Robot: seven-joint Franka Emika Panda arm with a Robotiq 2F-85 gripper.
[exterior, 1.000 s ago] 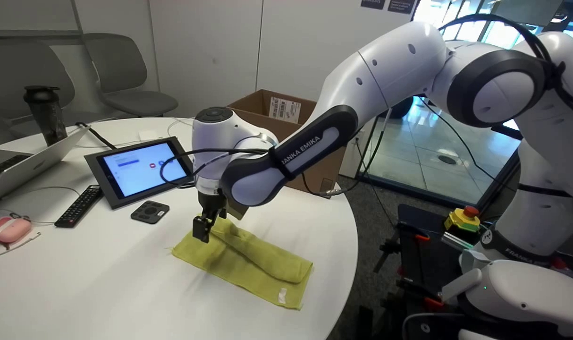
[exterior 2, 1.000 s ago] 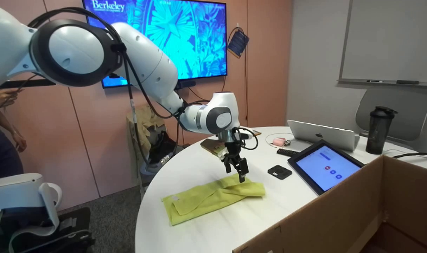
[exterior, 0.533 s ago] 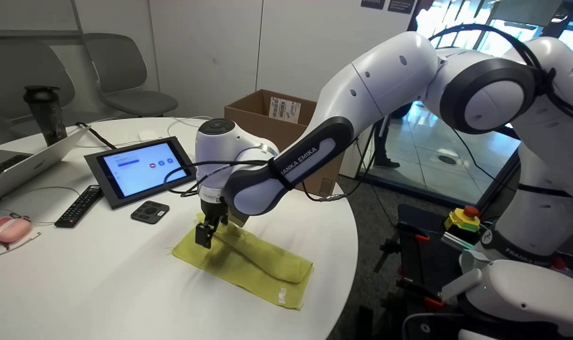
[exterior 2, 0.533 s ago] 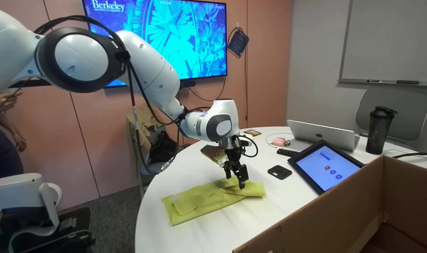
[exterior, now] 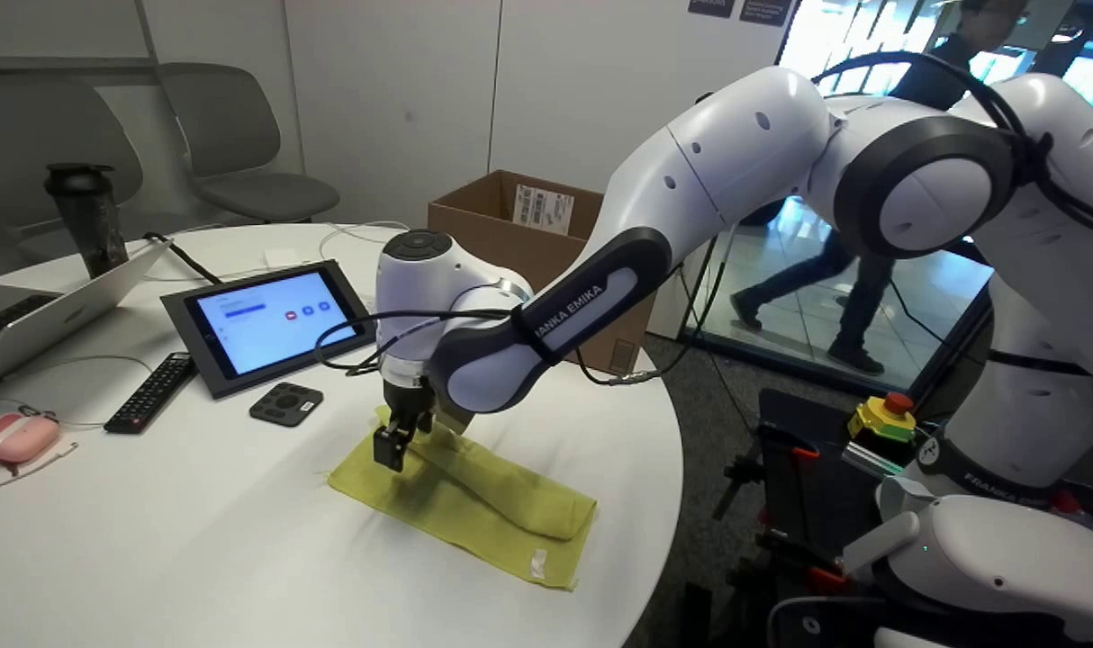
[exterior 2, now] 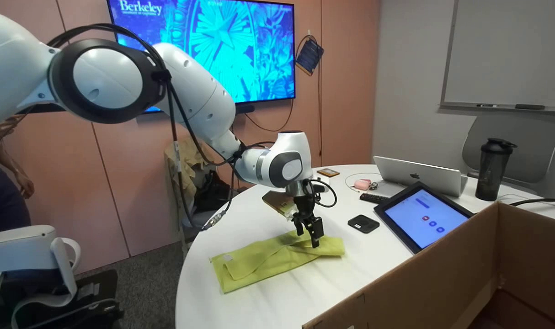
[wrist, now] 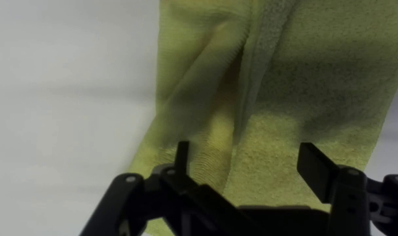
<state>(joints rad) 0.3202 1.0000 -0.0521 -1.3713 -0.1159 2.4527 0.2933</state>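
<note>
Seen from the wrist, the fingers (wrist: 317, 173) stand wide apart and have hold of nothing. Beneath them lies a yellow-green cloth (exterior: 474, 495), folded lengthwise and reaching past both tips; a crease (wrist: 233, 144) in it runs through the gap between them. Whether the tips touch the fabric, I cannot tell. In both exterior views they are over one end of it, while a white tag (exterior: 538, 564) shows near the opposite end. The cloth rests on the round white bench (exterior: 168, 549). Near it, but apart, is a flat black keypad (exterior: 286, 404); next to that a tablet (exterior: 272, 319) sits tilted, with a remote (exterior: 150, 393) alongside. Farther off are a pink earbud case (exterior: 26, 438), a laptop (exterior 2: 417, 176) and a dark bottle (exterior 2: 493, 171). A cardboard box (exterior 2: 424, 274) hides part of the bench in an exterior view; in an exterior view the white arm (exterior: 591, 297) passes in front of that box.
</note>
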